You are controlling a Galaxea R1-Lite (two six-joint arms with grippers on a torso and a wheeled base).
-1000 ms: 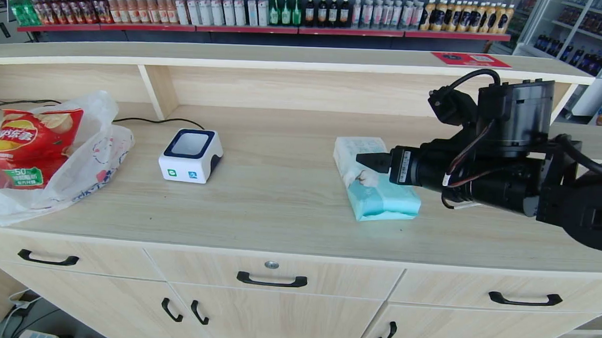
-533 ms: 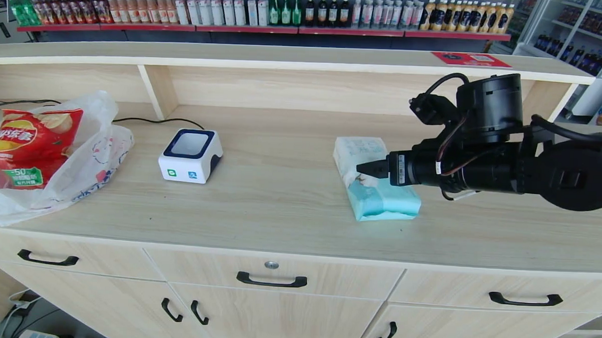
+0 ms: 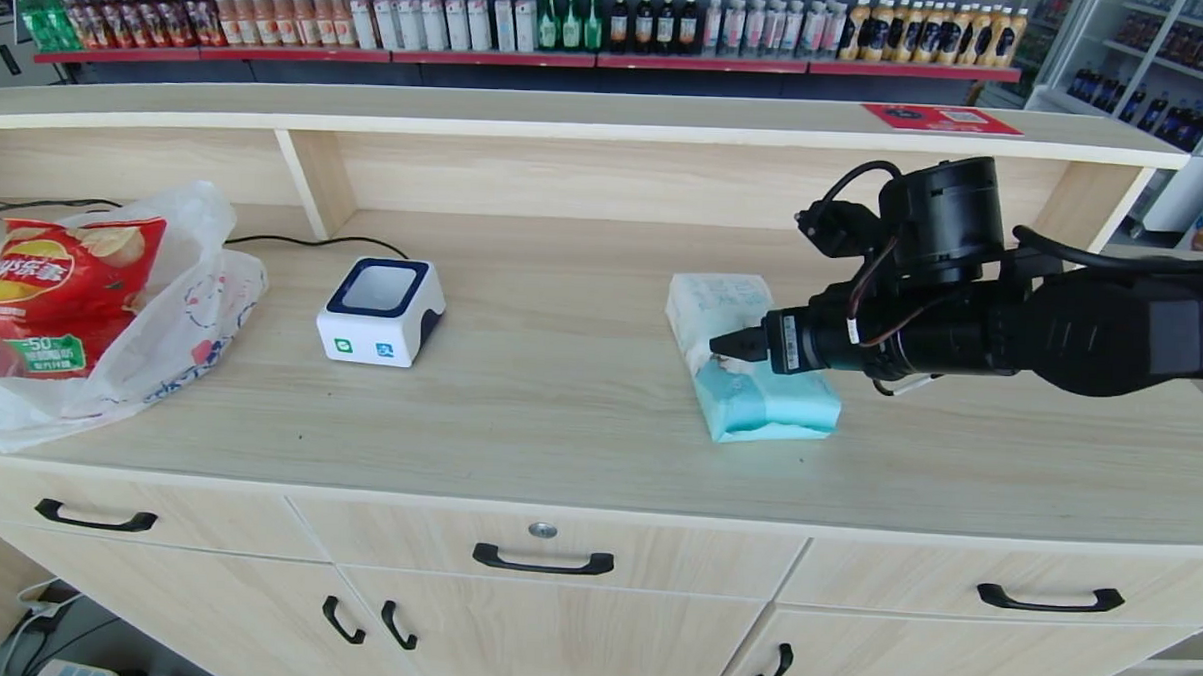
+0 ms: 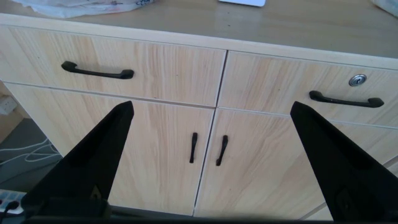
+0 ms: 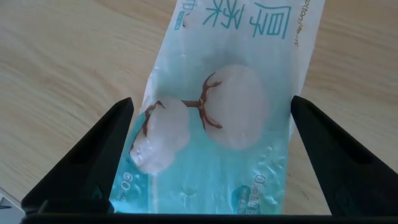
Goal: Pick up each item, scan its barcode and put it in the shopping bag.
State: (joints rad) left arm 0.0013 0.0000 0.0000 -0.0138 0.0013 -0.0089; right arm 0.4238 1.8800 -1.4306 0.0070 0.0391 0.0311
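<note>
A teal and white tissue pack (image 3: 771,406) lies flat on the wooden counter (image 3: 559,407), right of the middle. My right gripper (image 3: 733,345) hovers just over its far half, pointing left. In the right wrist view the right gripper (image 5: 211,162) is open, its fingers (image 5: 93,168) straddling the tissue pack (image 5: 217,106) with nothing held. The white scanner (image 3: 380,310) stands left of the pack. A clear shopping bag (image 3: 176,333) lies at the far left with a red chips bag (image 3: 58,289) in it. My left gripper (image 4: 211,162) is open, low in front of the cabinet.
A black cable (image 3: 305,240) runs behind the scanner along the counter's back. A raised shelf (image 3: 569,112) with an upright divider (image 3: 315,178) bounds the counter at the rear. Drawers with black handles (image 4: 96,71) sit below the front edge.
My right arm has shifted slightly over the counter and its wrist has turned. The gripper tip has dropped a little closer to the tissue pack. The pack, scanner and bag have not moved.
</note>
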